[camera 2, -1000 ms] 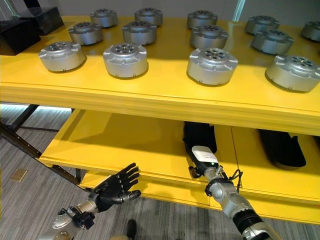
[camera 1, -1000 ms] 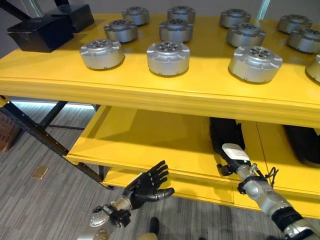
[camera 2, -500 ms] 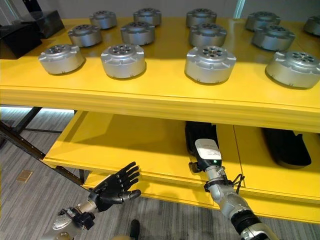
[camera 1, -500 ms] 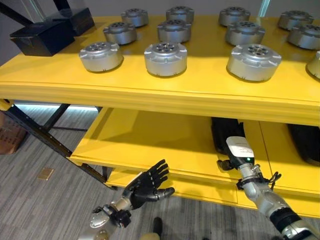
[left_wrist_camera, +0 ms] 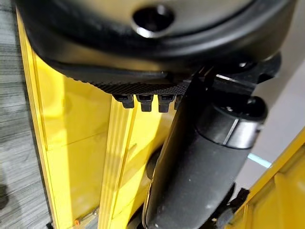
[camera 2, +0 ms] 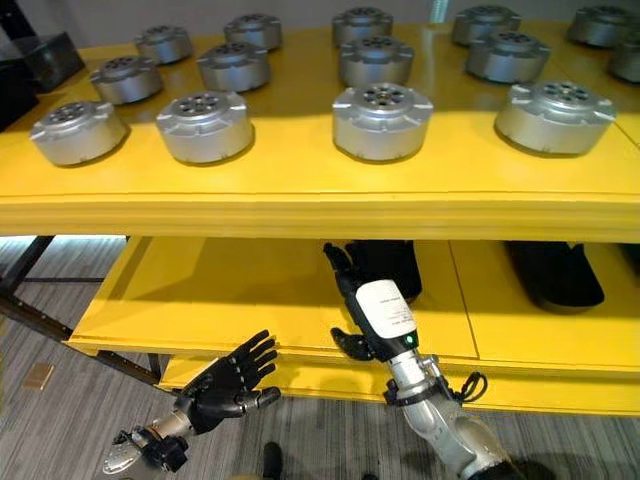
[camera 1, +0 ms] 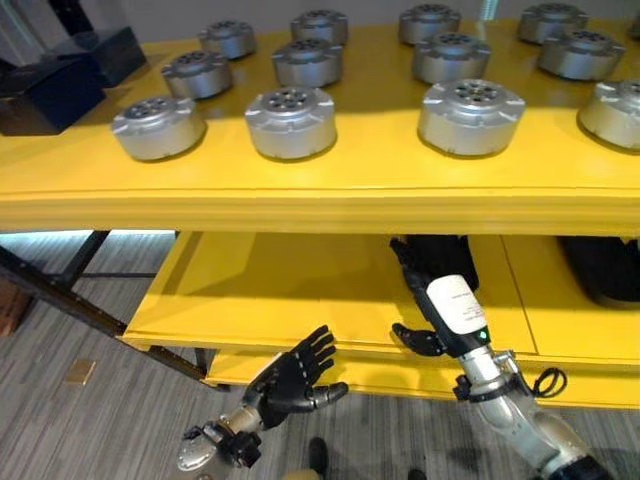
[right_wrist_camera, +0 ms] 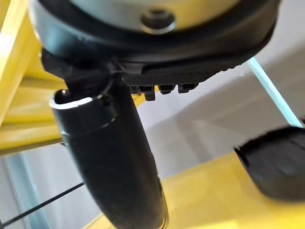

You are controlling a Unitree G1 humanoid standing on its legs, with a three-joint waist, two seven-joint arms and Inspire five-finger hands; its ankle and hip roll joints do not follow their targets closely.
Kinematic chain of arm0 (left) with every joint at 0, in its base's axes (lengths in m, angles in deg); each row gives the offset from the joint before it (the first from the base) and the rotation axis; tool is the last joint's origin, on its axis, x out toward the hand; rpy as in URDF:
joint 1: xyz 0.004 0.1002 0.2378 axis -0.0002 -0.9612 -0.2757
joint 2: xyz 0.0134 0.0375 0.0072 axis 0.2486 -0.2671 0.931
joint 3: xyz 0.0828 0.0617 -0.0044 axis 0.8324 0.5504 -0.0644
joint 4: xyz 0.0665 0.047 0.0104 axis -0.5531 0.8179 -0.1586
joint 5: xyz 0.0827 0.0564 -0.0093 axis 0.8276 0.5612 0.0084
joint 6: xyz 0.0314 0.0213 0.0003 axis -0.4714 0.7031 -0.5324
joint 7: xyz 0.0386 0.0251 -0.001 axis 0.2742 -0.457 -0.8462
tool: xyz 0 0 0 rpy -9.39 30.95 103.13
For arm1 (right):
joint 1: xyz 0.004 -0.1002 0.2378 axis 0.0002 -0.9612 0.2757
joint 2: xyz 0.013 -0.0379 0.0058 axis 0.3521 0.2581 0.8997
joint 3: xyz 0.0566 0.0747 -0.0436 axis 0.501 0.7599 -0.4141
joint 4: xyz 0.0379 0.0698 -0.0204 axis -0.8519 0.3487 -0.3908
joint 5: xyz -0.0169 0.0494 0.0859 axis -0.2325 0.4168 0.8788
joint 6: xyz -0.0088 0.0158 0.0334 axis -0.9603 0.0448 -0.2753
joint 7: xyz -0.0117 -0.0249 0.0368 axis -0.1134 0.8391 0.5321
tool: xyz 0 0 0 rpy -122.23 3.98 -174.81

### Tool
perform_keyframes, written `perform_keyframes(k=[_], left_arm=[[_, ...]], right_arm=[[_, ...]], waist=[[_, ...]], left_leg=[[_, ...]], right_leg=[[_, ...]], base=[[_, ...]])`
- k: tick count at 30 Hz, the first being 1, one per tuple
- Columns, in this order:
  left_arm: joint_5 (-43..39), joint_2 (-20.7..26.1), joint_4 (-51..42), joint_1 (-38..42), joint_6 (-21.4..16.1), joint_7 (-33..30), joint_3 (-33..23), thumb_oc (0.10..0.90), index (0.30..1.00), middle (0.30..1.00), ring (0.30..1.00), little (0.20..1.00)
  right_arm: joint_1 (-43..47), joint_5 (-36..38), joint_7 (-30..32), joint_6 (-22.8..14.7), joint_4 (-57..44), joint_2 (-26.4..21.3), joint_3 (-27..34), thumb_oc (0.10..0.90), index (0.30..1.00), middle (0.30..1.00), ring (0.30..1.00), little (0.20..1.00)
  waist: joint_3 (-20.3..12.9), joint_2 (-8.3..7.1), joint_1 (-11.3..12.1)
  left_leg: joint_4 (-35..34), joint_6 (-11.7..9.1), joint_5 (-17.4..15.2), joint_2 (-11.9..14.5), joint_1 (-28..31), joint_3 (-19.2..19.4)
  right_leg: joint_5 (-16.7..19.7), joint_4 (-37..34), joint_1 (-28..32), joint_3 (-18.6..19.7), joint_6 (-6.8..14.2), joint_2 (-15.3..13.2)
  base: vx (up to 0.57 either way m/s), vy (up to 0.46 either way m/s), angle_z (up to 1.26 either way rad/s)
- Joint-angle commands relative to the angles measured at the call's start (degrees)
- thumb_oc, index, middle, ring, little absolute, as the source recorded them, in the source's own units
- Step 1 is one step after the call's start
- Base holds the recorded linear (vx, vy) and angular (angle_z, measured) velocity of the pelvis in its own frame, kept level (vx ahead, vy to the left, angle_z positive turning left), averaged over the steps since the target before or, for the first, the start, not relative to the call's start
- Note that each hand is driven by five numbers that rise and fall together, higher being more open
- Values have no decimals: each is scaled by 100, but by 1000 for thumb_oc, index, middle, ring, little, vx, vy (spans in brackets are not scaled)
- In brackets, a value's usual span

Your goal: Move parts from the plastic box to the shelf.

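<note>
**Left eye view:** The yellow shelf's top board (camera 1: 350, 195) carries twelve round silver parts (camera 1: 290, 122) in three rows of four, all flat and apart from one another. Two black boxes (camera 1: 45, 92) stand at the board's far left. On the lower board (camera 1: 270, 285) lie two dark bulky items (camera 1: 600, 268), one just behind the right hand and one further right. The left hand (camera 1: 288, 380) hangs below the lower board's front edge with its fingers spread and straight, empty. The right hand (camera 1: 425, 300) rises before the lower board with a white cover (camera 1: 455, 305) on it. Its fingers are stretched upward and hold nothing.

**Right eye view:** Fourteen parts (camera 2: 382, 120) show here: four in the front row, five in the middle row and five at the back. No part is in either hand.

**Left wrist view:** The hand's straight thumb (left_wrist_camera: 200, 162) runs along yellow board edges (left_wrist_camera: 119, 143), with grey floor (left_wrist_camera: 14, 119) beside them.

**Right wrist view:** The thumb (right_wrist_camera: 112, 162) points out, relaxed. One dark item (right_wrist_camera: 276, 162) lies on yellow board beyond it.

**Against a second ago:** The camera has swung, so the whole shelf sits further left in the picture, while the parts keep their places on it. The right hand has lifted and tilted, so that its fingers now show in front of the dark item. The left hand keeps the same spread pose.
</note>
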Motion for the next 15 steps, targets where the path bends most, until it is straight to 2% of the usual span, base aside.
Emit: perform_keyframes(k=[1, 2, 7, 12, 14, 15], left_arm=[[-453, -28, -598, 384, -679, 81, -254, 900, 1000, 1000, 1000, 1000], [-437, -22, -640, 368, -702, 65, -291, 900, 1000, 1000, 1000, 1000], [-457, 37, -728, 376, -726, -68, -262, 900, 1000, 1000, 1000, 1000], [-395, 35, -654, 460, -788, -226, -114, 900, 1000, 1000, 1000, 1000], [-311, 34, -661, 472, -905, -289, -51, 900, 1000, 1000, 1000, 1000], [-291, 52, -700, 476, -940, -299, -29, 900, 1000, 1000, 1000, 1000]], right_arm=[[212, 917, 1, 56, -561, -26, 571, 900, 1000, 1000, 1000, 1000], [-147, 1177, 30, 80, -687, -27, 812, 900, 1000, 1000, 1000, 1000], [-689, 1322, 134, 10, -1068, -55, 1230, 900, 1000, 1000, 1000, 1000], [-868, 1421, 256, 206, -1251, -53, 1332, 900, 1000, 1000, 1000, 1000], [-966, 1454, 291, 147, -1340, -21, 1394, 900, 1000, 1000, 1000, 1000], [-981, 1457, 276, 144, -1389, -4, 1388, 900, 1000, 1000, 1000, 1000]], waist=[[-193, -215, -73], [-216, -282, -191], [-215, -377, -420], [-152, -454, -581], [-90, -512, -662], [-41, -540, -679]], left_leg=[[-14, 42, -1097, 134, 652, 386], [-14, 93, -1155, 100, 680, 504], [22, 243, -1282, -8, 711, 789], [53, 357, -1375, -82, 729, 1149], [39, 379, -1403, -112, 719, 1439], [39, 386, -1431, -112, 747, 1603]], right_leg=[[-298, 505, -474, -183, -44, 5], [-262, 509, -500, -109, 9, -28], [-168, 599, -627, 26, 162, -153], [-49, 695, -844, 58, 303, -255], [118, 664, -1048, 33, 450, -303], [150, 700, -1128, -100, 510, -319]], base=[[45, 230, -29], [49, 241, -24], [45, 233, -22], [35, 203, -28], [-69, 174, -55], [-93, 111, -53]])
